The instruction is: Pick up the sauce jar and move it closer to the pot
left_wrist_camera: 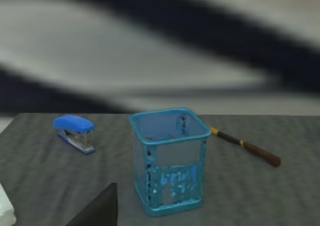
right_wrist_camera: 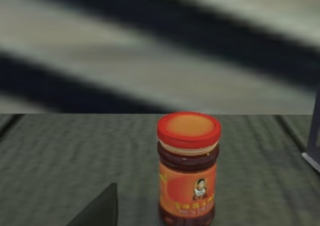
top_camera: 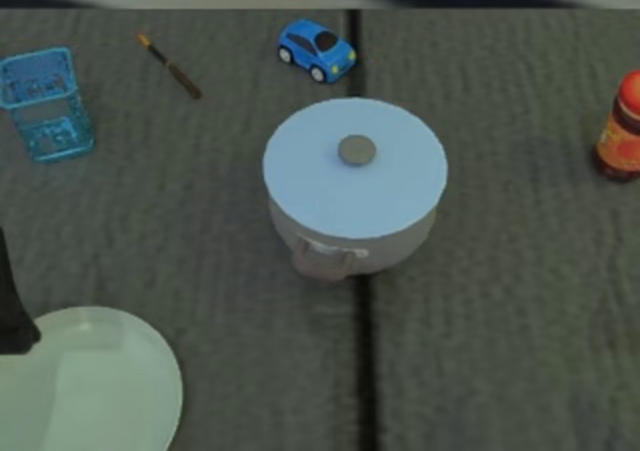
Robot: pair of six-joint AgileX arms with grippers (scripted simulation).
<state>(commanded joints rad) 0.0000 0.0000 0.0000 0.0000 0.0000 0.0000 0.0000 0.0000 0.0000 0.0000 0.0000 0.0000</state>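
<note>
The sauce jar, with its red lid and orange label, stands upright at the table's far right edge. It is well apart from the pot in the middle. The pot has a pale blue lid, a grey knob and a handle facing the front. In the right wrist view the sauce jar stands just ahead of my right gripper and is not touched by it. That gripper is outside the top view. My left arm is parked at the left edge. My left gripper holds nothing.
A blue mesh basket stands at the back left. A brown pen and a blue toy car lie to its right. A pale green plate sits at the front left. A blue stapler lies beside the basket.
</note>
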